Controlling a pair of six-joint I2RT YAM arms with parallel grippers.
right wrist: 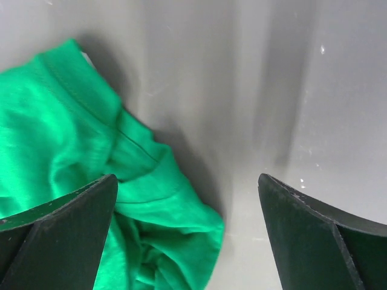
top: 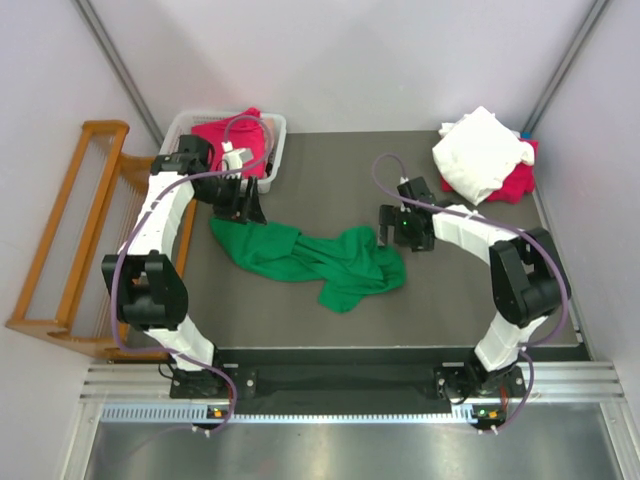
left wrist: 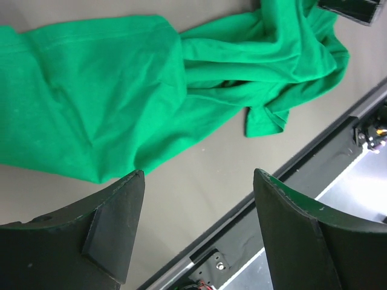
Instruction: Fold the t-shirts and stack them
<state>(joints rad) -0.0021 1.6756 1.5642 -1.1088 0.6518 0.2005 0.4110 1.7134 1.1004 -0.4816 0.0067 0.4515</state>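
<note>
The bright green t-shirt (top: pixel 310 258) lies crumpled and stretched across the middle of the grey table (top: pixel 450 310). My left gripper (top: pixel 243 205) hovers over its left end. Its jaws stand open in the left wrist view (left wrist: pixel 199 175), over bare table just past the green cloth (left wrist: pixel 121 90), with nothing between them. My right gripper (top: pixel 400 228) is above the shirt's right end, open (right wrist: pixel 187 181), with a bunched green edge (right wrist: pixel 91 181) below and to its left. A folded white t-shirt (top: pixel 482 155) rests on a crimson one (top: pixel 515 180) at the back right.
A white slatted basket (top: pixel 275 150) at the back left holds another red t-shirt (top: pixel 235 135). An orange wooden rack (top: pixel 75 230) stands off the table's left side. The table's black front edge (left wrist: pixel 284 169) runs well away from the left gripper.
</note>
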